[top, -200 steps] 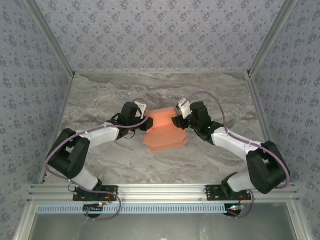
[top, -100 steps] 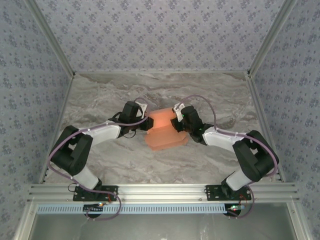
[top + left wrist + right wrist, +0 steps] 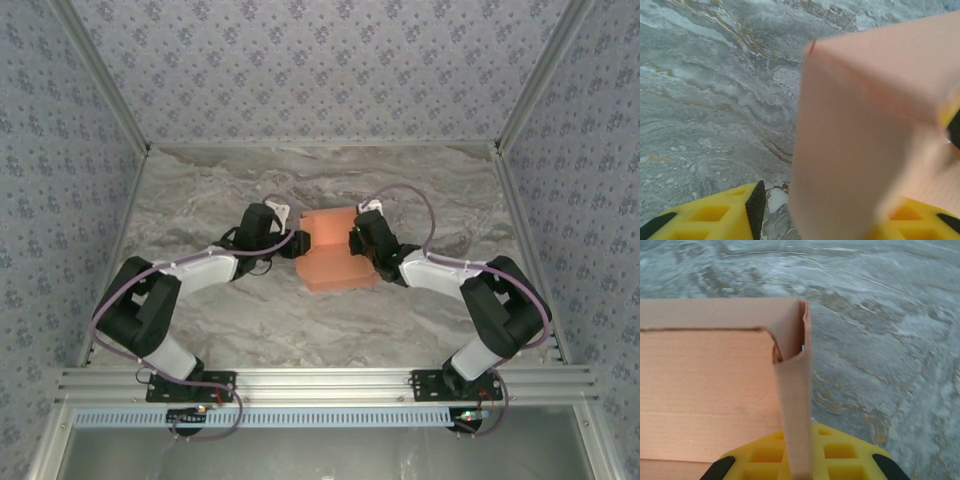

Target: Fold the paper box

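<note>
Inward and toward the far side is where the right gripper (image 3: pixel 357 240) has swung over the last second, its forearm now lying flatter, and the paper box (image 3: pixel 330 255) has a squarer outline than it did then. The box sits mid-table (image 3: pixel 200 190), flanked on either side by the two grippers. The right wrist view shows the right gripper's yellow fingers closed on the box's thin right wall, seen edge-on, probably to keep that wall upright at its corner. The left gripper (image 3: pixel 830 212) stands with jaws spread, straddling the box's left corner. Marble shows between its left pad and the card, so it looks to be bracing that side rather than clamping it.
</note>
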Tool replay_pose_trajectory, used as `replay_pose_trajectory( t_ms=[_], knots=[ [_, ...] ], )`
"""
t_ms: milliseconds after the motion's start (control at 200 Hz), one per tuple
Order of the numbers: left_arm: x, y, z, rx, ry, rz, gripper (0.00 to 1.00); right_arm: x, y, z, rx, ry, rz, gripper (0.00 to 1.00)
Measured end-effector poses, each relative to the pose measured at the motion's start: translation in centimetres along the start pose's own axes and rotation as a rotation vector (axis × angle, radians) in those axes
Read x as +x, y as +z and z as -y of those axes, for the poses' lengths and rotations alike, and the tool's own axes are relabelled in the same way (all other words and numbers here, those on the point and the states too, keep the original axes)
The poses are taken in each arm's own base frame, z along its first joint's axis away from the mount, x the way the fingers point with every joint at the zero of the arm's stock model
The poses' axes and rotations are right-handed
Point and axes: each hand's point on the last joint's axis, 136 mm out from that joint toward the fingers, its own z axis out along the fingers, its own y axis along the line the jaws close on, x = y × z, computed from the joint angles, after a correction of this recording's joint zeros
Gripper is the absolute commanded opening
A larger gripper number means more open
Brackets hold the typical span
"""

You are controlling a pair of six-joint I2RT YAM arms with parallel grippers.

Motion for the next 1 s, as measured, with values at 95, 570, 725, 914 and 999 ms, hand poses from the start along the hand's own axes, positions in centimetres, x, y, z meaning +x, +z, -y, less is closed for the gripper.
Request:
replay_pose_trajectory(
  t_ms=[95,570,725,914,999],
  knots=[
    [0.3,-0.4,-0.2,-0.003,0.015,0.023,0.51,0.3,0.0,1.0,0.053,0.074,0.008,0.11],
    [-1.2,-0.6,0.8,0.052,0.195,0.15,0.56,1.4,-0.5,2.4,0.159,0.152,-0.002,0.11],
    [-1.3,-0.1,1.8,0.067,0.269,0.155,0.56,1.5,-0.6,2.2,0.161,0.155,-0.002,0.11],
    [-2.2,1.5,2.0,0.06,0.307,0.166,0.54,1.9,-0.8,1.8,0.163,0.148,-0.007,0.11],
    [-2.6,2.1,2.0,0.039,0.321,0.172,0.44,2.1,-0.9,1.7,0.167,0.148,-0.011,0.11]
  ],
)
